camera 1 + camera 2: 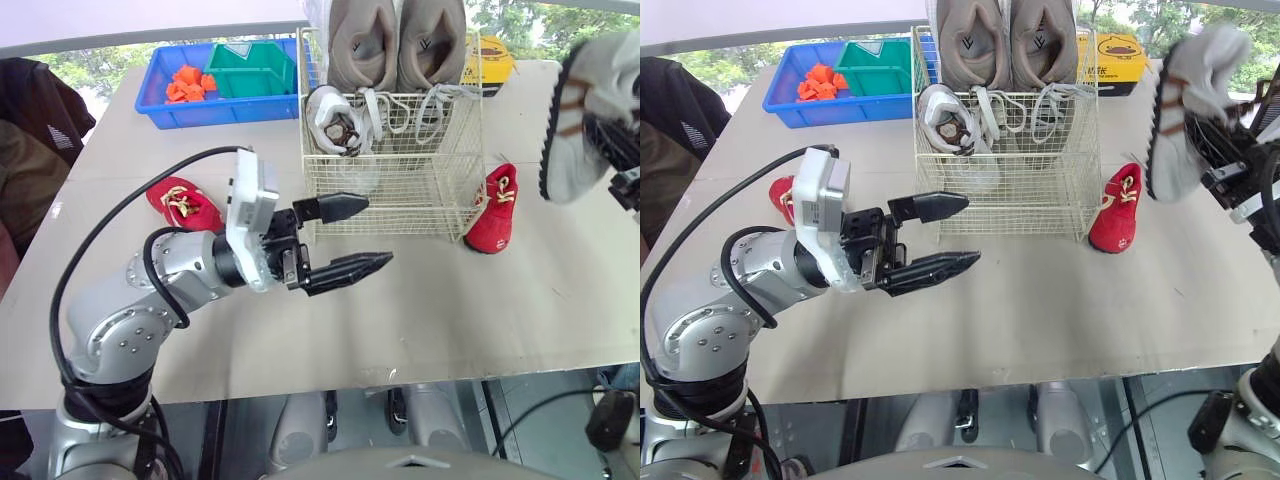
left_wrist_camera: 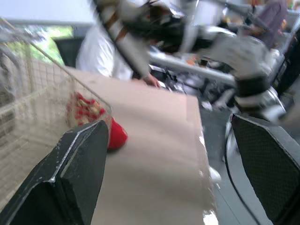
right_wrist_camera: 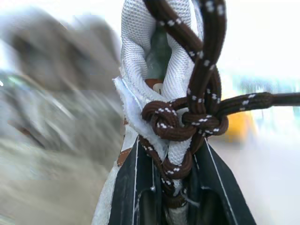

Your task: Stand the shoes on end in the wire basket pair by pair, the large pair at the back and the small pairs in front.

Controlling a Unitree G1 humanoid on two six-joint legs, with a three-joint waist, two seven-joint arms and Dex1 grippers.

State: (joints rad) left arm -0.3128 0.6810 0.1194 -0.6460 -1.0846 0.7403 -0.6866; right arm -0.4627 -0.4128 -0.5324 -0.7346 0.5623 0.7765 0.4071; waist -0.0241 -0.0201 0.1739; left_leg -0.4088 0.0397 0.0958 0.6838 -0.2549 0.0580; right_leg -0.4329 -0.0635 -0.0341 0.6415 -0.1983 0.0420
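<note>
The wire basket [image 1: 400,195] holds the grey pair [image 1: 395,40] at 12 o'clock, one white shoe [image 1: 335,120] before it. Its mate [image 1: 580,110], gripped in the right end effector [image 3: 173,168] at 3 o'clock, should go upright alongside; left end effector [image 1: 375,232] gapes empty.

beige table [image 1: 420,310] carries wire basket [image 1: 400,190], blue bin [image 1: 220,113], yellow box [image 1: 490,60], left red shoe [image 1: 183,203], right red shoe [image 1: 493,212].

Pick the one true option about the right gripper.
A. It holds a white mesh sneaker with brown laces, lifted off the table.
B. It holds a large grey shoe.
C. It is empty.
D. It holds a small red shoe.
A: the right gripper is clamped on the white mesh sneaker with brown laces, which hangs in the air.
</note>
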